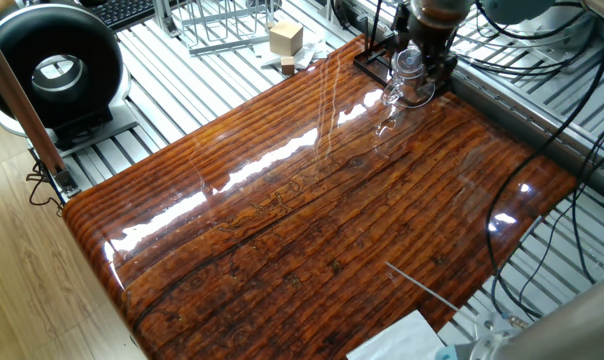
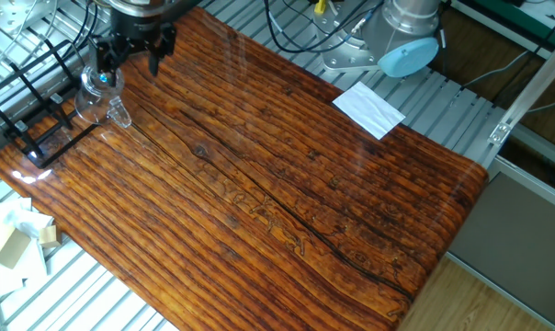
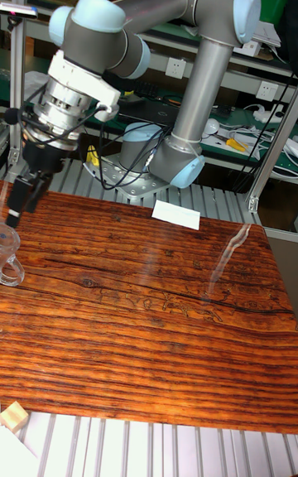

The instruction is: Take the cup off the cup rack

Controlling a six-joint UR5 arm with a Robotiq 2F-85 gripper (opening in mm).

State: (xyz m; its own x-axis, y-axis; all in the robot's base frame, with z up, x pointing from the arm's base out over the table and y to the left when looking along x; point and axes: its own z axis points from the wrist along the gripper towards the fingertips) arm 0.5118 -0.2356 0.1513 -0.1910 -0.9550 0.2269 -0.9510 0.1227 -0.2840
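The cup (image 2: 96, 92) is clear glass and leans on the cup rack (image 2: 29, 124), a black thin-wire frame at the far corner of the wooden table (image 2: 287, 193). Its handle (image 2: 119, 115) points down toward the table. My gripper (image 2: 129, 66) hangs open just above and beside the cup, one finger (image 2: 103, 62) over its rim, with nothing held. From the one fixed view, the cup (image 1: 408, 78) shows in front of the gripper (image 1: 425, 60). In the tall fixed view, the cup (image 3: 8, 255) sits at the left edge below the gripper (image 3: 23, 202).
A larger silver wire rack (image 1: 222, 25) and wooden blocks (image 1: 285, 38) lie beyond the table's corner. A black round device (image 1: 52, 65) stands at the left. White paper (image 2: 369, 108) lies near the arm's base (image 2: 406, 37). Cables (image 1: 522, 110) run along the right edge.
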